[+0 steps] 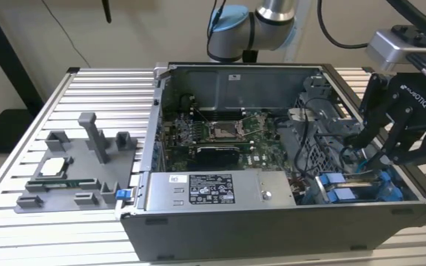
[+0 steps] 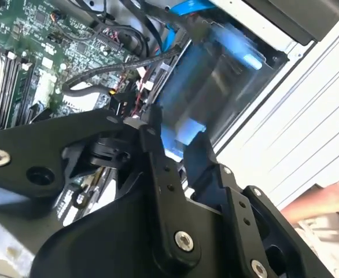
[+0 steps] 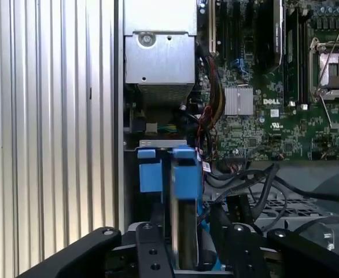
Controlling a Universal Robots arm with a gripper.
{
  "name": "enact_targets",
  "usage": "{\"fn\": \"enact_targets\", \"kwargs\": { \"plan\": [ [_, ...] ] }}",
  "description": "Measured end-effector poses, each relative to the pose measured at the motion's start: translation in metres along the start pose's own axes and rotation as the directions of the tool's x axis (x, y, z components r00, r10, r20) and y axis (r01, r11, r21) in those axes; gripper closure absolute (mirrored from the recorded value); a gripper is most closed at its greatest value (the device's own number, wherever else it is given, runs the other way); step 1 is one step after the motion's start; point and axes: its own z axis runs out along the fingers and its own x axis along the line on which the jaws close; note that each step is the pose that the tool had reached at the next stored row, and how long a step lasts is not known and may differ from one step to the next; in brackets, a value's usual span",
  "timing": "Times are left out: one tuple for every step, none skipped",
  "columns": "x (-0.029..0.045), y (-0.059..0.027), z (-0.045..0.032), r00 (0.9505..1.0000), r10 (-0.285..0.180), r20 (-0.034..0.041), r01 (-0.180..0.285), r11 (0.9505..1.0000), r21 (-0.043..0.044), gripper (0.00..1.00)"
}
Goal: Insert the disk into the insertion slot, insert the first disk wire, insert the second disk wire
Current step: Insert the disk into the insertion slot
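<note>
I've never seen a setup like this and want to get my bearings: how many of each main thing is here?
Robot arm: 1
Gripper: 1
Open computer case: 1
Grey parts tray: 1
Disk in a blue frame: 1
Total: 5

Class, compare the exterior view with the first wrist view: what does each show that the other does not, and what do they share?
Exterior view: the grey fixture plate beside the computer case, on the exterior view's left, and the arm's blue-capped joint. First wrist view: the disk seen edge-on in its blue carrier, and a small silver heatsink on the board. Shared: the motherboard with its CPU socket, the grey power-supply box, the blue cage tabs and the gripper.
</note>
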Motion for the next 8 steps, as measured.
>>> {"fn": "enact_targets", "kwargs": {
  "plan": [
    [-0.0001,0.0002,-0.0024,1.0000,0.000,0.0000,0.000,1.0000,-0.0014,0.00],
    [-0.0002,0.0004,-0.0049,1.0000,0.000,-0.0001,0.000,1.0000,-0.0027,0.00],
    [-0.0004,0.0006,-0.0078,1.0000,0.000,-0.0002,0.000,1.0000,-0.0040,0.00],
    [-0.0004,0.0008,-0.0104,1.0000,0.000,-0.0003,0.000,1.0000,-0.0047,0.00],
    [-0.0005,0.0010,-0.0120,1.0000,0.000,-0.0002,0.000,1.0000,-0.0049,0.00],
    [-0.0006,0.0010,-0.0124,1.0000,0.000,0.0000,0.000,1.0000,-0.0050,0.00],
    [-0.0010,0.0010,-0.0123,1.0000,0.000,0.0002,0.000,1.0000,-0.0050,0.00],
    [-0.0016,0.0011,-0.0125,1.0000,0.000,-0.0001,0.000,1.0000,-0.0050,0.00]
  ]
}}
